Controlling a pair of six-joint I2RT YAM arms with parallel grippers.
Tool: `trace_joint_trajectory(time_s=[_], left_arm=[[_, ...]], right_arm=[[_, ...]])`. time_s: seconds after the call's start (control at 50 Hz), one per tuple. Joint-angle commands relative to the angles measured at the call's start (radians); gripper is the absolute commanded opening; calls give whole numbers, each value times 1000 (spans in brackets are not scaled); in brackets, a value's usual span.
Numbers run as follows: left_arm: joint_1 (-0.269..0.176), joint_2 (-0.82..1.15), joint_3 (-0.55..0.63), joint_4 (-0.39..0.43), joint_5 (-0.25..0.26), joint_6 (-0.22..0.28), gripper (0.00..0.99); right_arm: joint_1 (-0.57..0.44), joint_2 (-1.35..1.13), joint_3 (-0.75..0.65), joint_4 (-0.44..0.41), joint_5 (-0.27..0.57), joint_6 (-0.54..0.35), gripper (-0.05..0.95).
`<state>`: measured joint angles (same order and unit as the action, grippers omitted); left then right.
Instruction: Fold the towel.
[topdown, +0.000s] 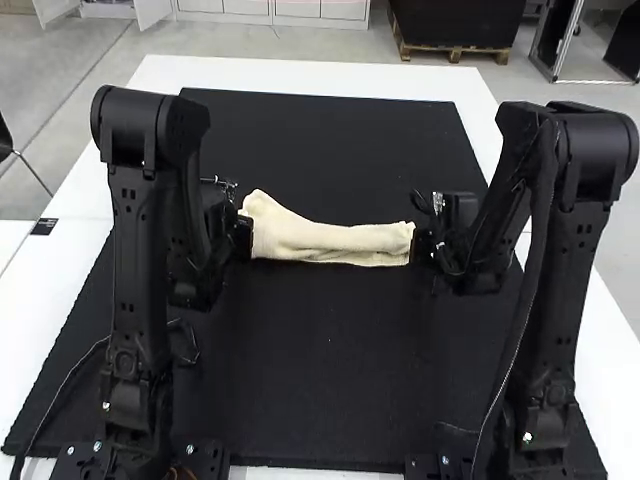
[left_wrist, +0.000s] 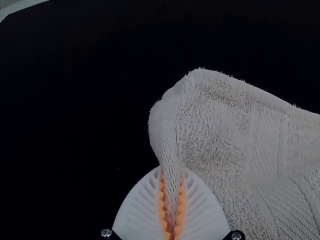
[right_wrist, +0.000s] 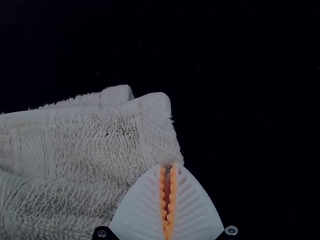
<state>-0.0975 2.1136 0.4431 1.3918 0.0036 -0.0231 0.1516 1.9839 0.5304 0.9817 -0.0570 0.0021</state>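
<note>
Cream terry cloth lay before us: the towel (topdown: 325, 240), which stretched as a long, narrow strip from left to right between the two arms. Under it we saw a black mat (topdown: 320, 370), spread over the white desk (topdown: 350, 78). The strip sat nearer the far edge of the mat than the near one, folded over and a little rumpled along its length. Its left end was wider and rose to a soft point on the far side, while its right end was narrower.

The left arm (topdown: 135, 300) had its tool, the left tool (topdown: 245, 237), at the towel's left end. In the left wrist view we saw the orange pads (left_wrist: 181, 197) of the left tool (left_wrist: 171, 172) closed on a pinched fold of cloth, with a rounded bulge of terry just beyond the tips. A smoother woven band ran across the pile a little way in.

The right arm (topdown: 575, 300) had its own, the right tool (topdown: 419, 246), at the opposite end. There we saw it closed as well, gripping the towel's edge by a corner right at its tips. Two folded corners showed beside each other, so the cloth lay in layers there. We could not tell whether the middle touched the mat.
</note>
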Motion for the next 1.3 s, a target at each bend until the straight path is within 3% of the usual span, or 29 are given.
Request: trace_joint_trajectory(time_s=[0.0, 0.22, 0.4, 0.46, 0.62, 0.72, 1.02, 1.28], left_arm=[[13, 23, 16, 16, -10, -6, 28], [12, 39, 20, 36, -10, -6, 44], [13, 39, 20, 53, -10, -8, 315], [13, 40, 20, 62, -10, -15, 489], [13, 34, 16, 105, -13, -20, 738], [13, 26, 16, 115, -22, -20, 795], [42, -72, 14, 107, -33, -21, 825], [47, -307, 13, -53, -48, -28, 825]], right_arm=[[-17, 15, -18, 3, 31, -14, -18], [-17, 15, -20, 5, 31, -16, -18], [-15, 15, -24, 25, 31, -14, -11], [-15, 15, -33, 68, 31, -13, 92], [-15, 13, -40, 81, 28, -11, 638], [-15, 6, -40, 84, 28, -7, 843], [-15, -59, -35, 87, 26, 16, 879], [-15, -158, -18, 15, 26, 52, 879]])
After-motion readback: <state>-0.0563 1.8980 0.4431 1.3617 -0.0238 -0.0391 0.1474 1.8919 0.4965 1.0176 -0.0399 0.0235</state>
